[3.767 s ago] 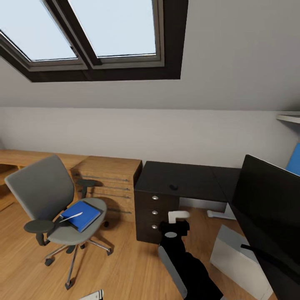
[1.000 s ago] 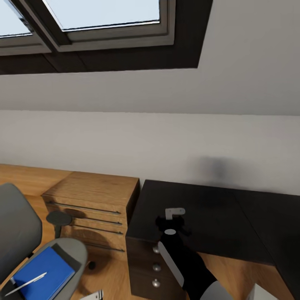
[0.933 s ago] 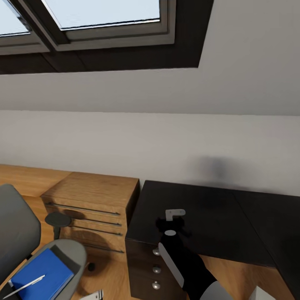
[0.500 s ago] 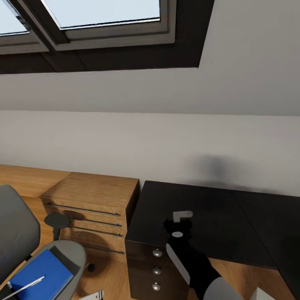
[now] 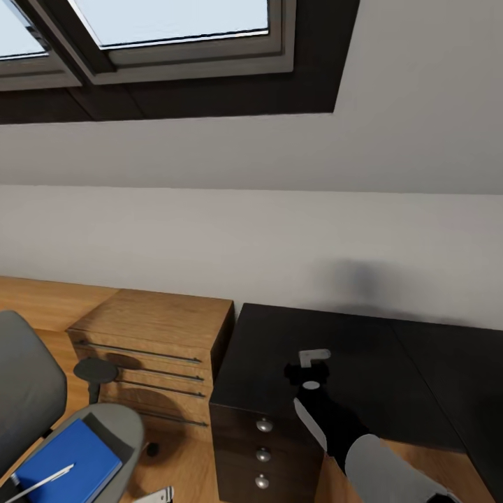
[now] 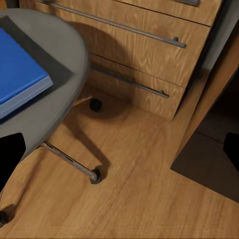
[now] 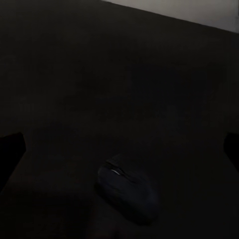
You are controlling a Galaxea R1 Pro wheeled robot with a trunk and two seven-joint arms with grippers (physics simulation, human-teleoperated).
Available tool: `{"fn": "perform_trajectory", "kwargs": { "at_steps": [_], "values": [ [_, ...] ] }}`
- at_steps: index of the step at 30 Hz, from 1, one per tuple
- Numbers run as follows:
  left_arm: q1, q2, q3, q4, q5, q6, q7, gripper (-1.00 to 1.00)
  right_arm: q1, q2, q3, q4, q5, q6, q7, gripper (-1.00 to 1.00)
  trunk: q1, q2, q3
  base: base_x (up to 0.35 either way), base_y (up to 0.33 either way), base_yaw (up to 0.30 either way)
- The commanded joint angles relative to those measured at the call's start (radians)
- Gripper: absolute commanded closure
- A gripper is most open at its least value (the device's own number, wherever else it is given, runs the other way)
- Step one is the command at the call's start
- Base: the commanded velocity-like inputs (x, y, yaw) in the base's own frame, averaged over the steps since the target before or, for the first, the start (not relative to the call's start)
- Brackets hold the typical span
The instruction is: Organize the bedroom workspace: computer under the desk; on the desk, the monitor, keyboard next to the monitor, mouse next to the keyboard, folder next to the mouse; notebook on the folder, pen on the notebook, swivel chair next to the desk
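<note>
The black desk (image 5: 377,363) with silver-knobbed drawers (image 5: 263,424) stands right of centre. My right arm (image 5: 328,426) reaches over its top. In the right wrist view the small black mouse (image 7: 127,191) lies on the dark desk top (image 7: 119,74), just short of my open right gripper (image 7: 119,149), whose fingertips (image 7: 10,149) sit wide apart. The grey swivel chair (image 5: 28,391) is at lower left with the blue folder (image 5: 66,461) and a white pen (image 5: 42,478) on its seat. My left gripper (image 6: 119,152) hangs open over the floor beside the chair seat (image 6: 55,55) and folder (image 6: 17,69).
A light wooden cabinet (image 5: 154,342) with long bar handles stands between chair and desk, close against the desk's left side. Skylights (image 5: 175,28) sit in the sloped ceiling above a white wall. Wooden floor (image 6: 129,199) and the chair's chrome legs (image 6: 69,162) lie below my left gripper.
My right arm has slid to the right and a little farther over the desk top. Since the oldest frame the view moved closer to the desk, and the monitor left the picture.
</note>
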Motion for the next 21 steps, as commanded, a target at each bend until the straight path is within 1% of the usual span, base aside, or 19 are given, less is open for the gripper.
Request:
{"fn": "perform_trajectory", "kwargs": {
  "at_steps": [1, 5, 6, 7, 10, 13, 17, 18, 20, 21],
  "values": [
    [0.0, 0.001, -0.004, -0.001, 0.01, -0.004, 0.004, -1.0, -0.01, -0.002, 0.007, 0.019, -0.006, -0.005, -0.001, -1.0, 0.0, -0.001, -0.001, 0.125, 0.0, 0.0],
    [0.0, 0.001, -0.004, -0.001, 0.01, -0.004, 0.004, -1.0, -0.048, -0.004, 0.006, 0.123, -0.008, -0.063, 0.053, -1.0, 0.0, -0.001, -0.001, 0.181, 0.0, 0.0],
    [0.0, 0.001, -0.004, -0.001, 0.01, -0.004, 0.003, -1.0, -0.064, -0.005, 0.006, 0.165, -0.009, -0.087, 0.081, -1.0, 0.0, -0.001, -0.001, 0.217, 0.0, 0.0],
    [0.0, 0.0, -0.004, -0.002, 0.01, -0.004, 0.003, -1.0, -0.072, -0.006, 0.006, 0.186, -0.009, -0.099, 0.094, -1.0, 0.0, -0.001, -0.001, 0.222, 0.0, 0.0],
    [0.0, 0.0, -0.004, -0.002, 0.011, -0.004, 0.003, -1.0, -0.108, -0.017, 0.005, 0.262, -0.011, -0.144, 0.137, -1.0, 0.0, -0.001, -0.001, 0.183, 0.0, 0.0],
    [0.0, 0.0, -0.004, -0.002, 0.011, -0.004, 0.002, -1.0, -0.119, -0.028, 0.001, 0.284, -0.026, -0.156, 0.148, -1.0, 0.0, -0.001, -0.001, 0.086, 0.0, 0.0],
    [0.0, 0.0, -0.004, -0.006, 0.012, -0.004, 0.001, -1.0, -0.129, -0.053, -0.026, 0.3, -0.091, -0.164, 0.156, -1.0, 0.0, -0.001, -0.001, 0.032, 0.0, 0.0],
    [0.0, 0.001, -0.004, -0.012, 0.012, -0.003, 0.0, -1.0, -0.135, -0.066, -0.037, 0.304, -0.127, -0.163, 0.158, -1.0, 0.0, -0.001, -0.001, 0.014, 0.0, 0.0],
    [0.0, 0.001, -0.004, -0.022, 0.013, -0.003, -0.001, -1.0, -0.141, -0.075, -0.045, 0.306, -0.162, -0.161, 0.16, -1.0, 0.0, -0.001, -0.001, 0.01, 0.0, 0.0],
    [0.0, 0.001, -0.004, -0.035, 0.013, -0.002, -0.002, -1.0, -0.146, -0.081, -0.05, 0.308, -0.191, -0.157, 0.161, -1.0, 0.0, -0.001, -0.001, 0.006, 0.0, 0.0]
  ]
}}
